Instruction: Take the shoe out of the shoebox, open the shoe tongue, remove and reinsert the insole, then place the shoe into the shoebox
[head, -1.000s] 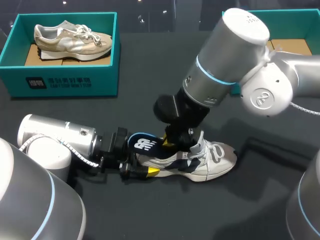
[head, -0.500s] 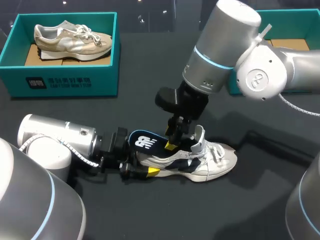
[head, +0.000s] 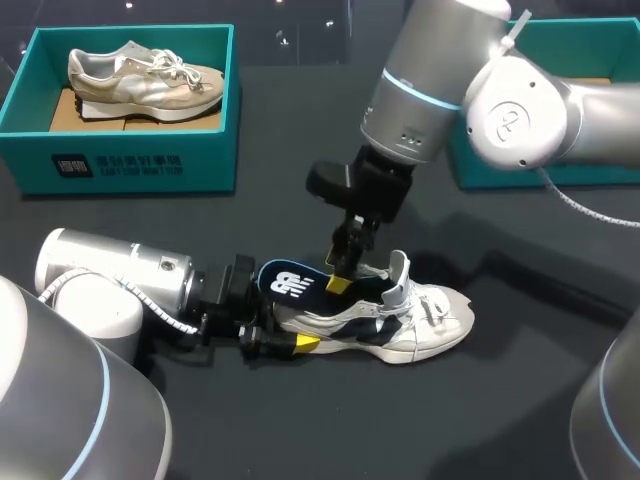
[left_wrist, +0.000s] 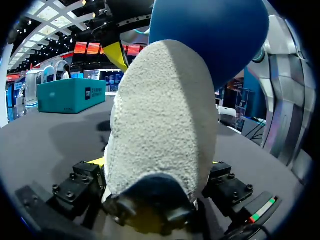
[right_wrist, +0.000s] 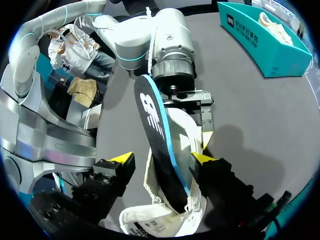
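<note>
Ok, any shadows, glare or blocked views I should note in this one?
Head view: even light; the right arm throws a soft shadow on the table past the toe of the shoe. Left wrist view: the heel fills most of it, blocking the table ahead. Right wrist view: unobstructed, insole plain between the fingers of the open right tool.

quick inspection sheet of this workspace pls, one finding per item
surface: black table
job's things: white shoe lying on the table; insole sticking up out of its heel end; right shoebox at the far right
clutter: beige shoe inside the left shoebox
grippers: left gripper shut on the white shoe's heel; right gripper open, the insole between its fingers
cables: coiled cable along the left arm
surroundings: exhibition hall with booths and screens; a person in a white jacket
</note>
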